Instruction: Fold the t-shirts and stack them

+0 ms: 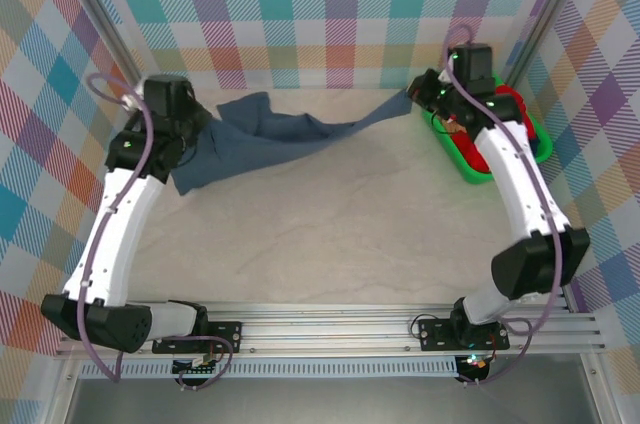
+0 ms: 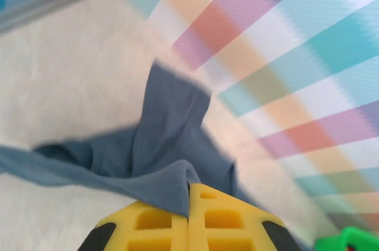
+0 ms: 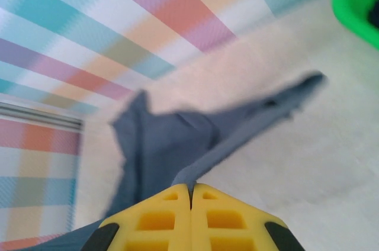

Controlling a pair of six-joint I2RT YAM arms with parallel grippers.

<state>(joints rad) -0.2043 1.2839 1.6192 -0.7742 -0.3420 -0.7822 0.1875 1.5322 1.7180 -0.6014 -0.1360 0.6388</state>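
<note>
The left end effector (image 2: 188,196) and the right end effector (image 3: 190,196) are each pinched shut on one end of the blue cloth (image 1: 280,134), pulling it long across the back of the desk (image 1: 340,234), probably to spread it flat for folding.

Two white-and-black arms with yellow fingers
The left arm (image 1: 112,229) and right arm (image 1: 515,169) share one build: smooth white shells over the long links, bulky black housings at the joints, and black bases (image 1: 135,324). A thin purple cable (image 1: 149,144) runs loosely along each arm, looping free near the wrist. Small green lights (image 1: 453,58) glow on the right arm's wrist housing. Up close, the left gripper (image 2: 189,189) and right gripper (image 3: 190,189) have bright yellow moulded fingers (image 2: 155,221) with rectangular pockets sunk into them, and black pieces (image 2: 98,239) at the outer corners
</note>
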